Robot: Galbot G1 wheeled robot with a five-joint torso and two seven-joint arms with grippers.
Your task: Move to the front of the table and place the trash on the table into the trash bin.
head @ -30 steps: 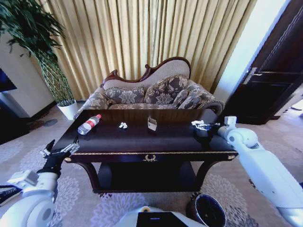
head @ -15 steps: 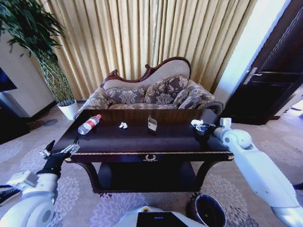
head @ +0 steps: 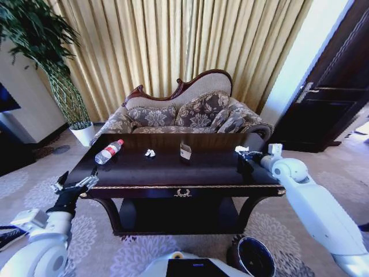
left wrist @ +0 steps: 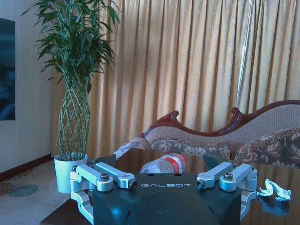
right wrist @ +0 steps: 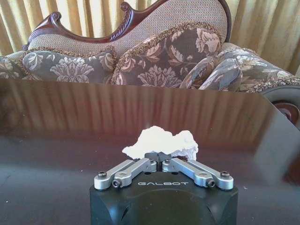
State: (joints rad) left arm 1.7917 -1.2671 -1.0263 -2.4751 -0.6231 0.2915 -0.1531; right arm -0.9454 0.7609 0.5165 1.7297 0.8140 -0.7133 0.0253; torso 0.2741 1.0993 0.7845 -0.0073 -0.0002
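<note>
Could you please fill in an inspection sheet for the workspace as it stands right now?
Surface: glossy dark-wood table with gold trim, upright.
Job's things: clear plastic bottle with red cap, small white scrap, pale carton on the tabletop; round dark bin on the floor, front right.
Clutter: nothing seen.
Grippers: right gripper shut on a crumpled white scrap; left gripper open, off the table's left corner.
Cables: nothing seen.
Surroundings: patterned sofa, gold curtains, potted plant.

The right gripper (head: pixel 244 154) has barely moved while closing. It is clamped on a white crumpled scrap (right wrist: pixel 160 140).
</note>
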